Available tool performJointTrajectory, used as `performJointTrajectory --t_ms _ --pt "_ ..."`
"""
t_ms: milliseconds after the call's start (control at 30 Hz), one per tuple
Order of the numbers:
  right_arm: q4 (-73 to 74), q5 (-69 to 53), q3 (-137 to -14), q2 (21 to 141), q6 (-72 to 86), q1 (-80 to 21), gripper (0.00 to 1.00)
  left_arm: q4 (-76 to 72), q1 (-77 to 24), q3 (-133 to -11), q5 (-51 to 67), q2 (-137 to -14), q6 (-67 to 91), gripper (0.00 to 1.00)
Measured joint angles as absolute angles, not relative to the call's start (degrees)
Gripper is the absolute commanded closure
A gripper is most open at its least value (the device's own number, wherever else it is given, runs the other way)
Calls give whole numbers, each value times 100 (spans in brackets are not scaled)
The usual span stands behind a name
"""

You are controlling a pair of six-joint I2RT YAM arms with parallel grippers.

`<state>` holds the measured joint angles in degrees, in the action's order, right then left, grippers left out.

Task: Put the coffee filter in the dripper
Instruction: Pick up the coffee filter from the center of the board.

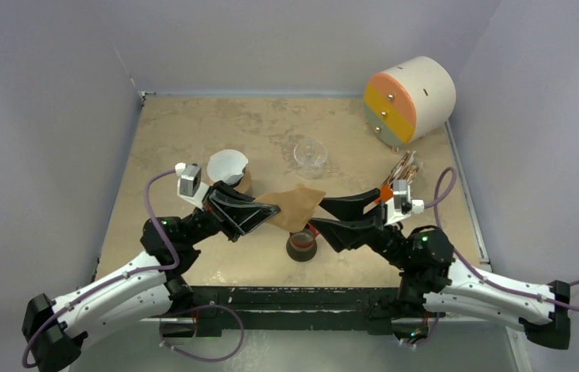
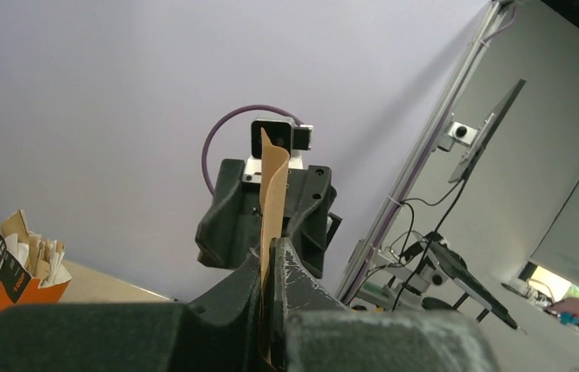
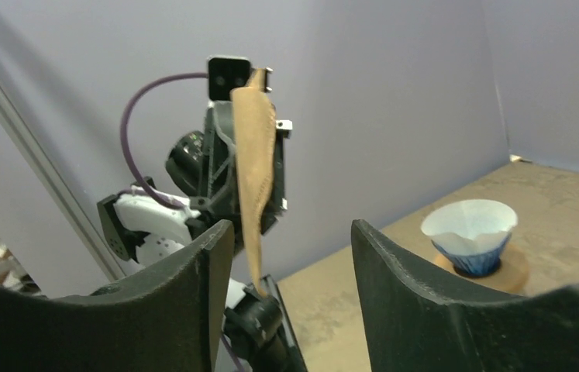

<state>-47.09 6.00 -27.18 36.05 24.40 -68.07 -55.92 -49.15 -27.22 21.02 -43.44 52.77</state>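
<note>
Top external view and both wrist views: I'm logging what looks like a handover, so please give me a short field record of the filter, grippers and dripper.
held item: flat brown paper coffee filter, raised above the table
left gripper: shut on the filter's edge
right gripper: open, one finger on each side of the filter
dripper: deep-blue ribbed cone on a tan wooden ring, white inside and empty
task state: brown filter not yet in the dripper

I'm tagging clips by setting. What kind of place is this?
Probably a robotics lab test cell, not a kitchen: plain walls box in the table, and a monitor and cabled bench gear stand just outside.
</note>
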Motion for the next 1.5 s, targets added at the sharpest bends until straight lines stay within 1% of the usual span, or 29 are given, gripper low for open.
performJointTrajectory --t_ms 133,267,300,500,567,633,767,900,1133,1267,1500 --pt "-3422 600 -2862 2851 2086 -6807 35 -4917 -4915 -2722 2423 -3833 4963 100" --pt "-1837 423 -3767 2696 1636 -6807 35 -4045 -4915 -2849 2980 -3542 4609 100" --pt "-1304 322 -4193 2783 1505 -6807 35 -3765 -4915 -2919 3138 -3516 4506 100" --pt "757 -279 -6012 3411 1009 -6807 38 -1955 -4915 -3581 3970 -3284 3778 100" --pt "1330 -491 -6414 3605 915 -6807 40 -1297 -4915 -3865 4217 -3199 3479 100" --pt "1918 -757 -6790 3835 840 -6807 45 -716 -4915 -4139 4449 -3103 3199 100" --pt "2738 -1341 -7347 4329 779 -6807 49 152 -4915 -4574 4827 -3048 2768 100" --pt "3089 -1903 -7564 4733 821 -6807 52 838 -4915 -4869 5140 -3122 2414 100" --pt "3068 -2707 -7568 5266 1199 -6810 56 1782 -4915 -5260 5454 -3380 1900 100" --pt "2961 -2945 -7568 5472 1396 -6810 60 2043 -4915 -5295 5540 -3380 1776 100" --pt "2661 -3148 -7564 5706 1590 -6810 61 2222 -4915 -5304 5583 -3367 1686 100"
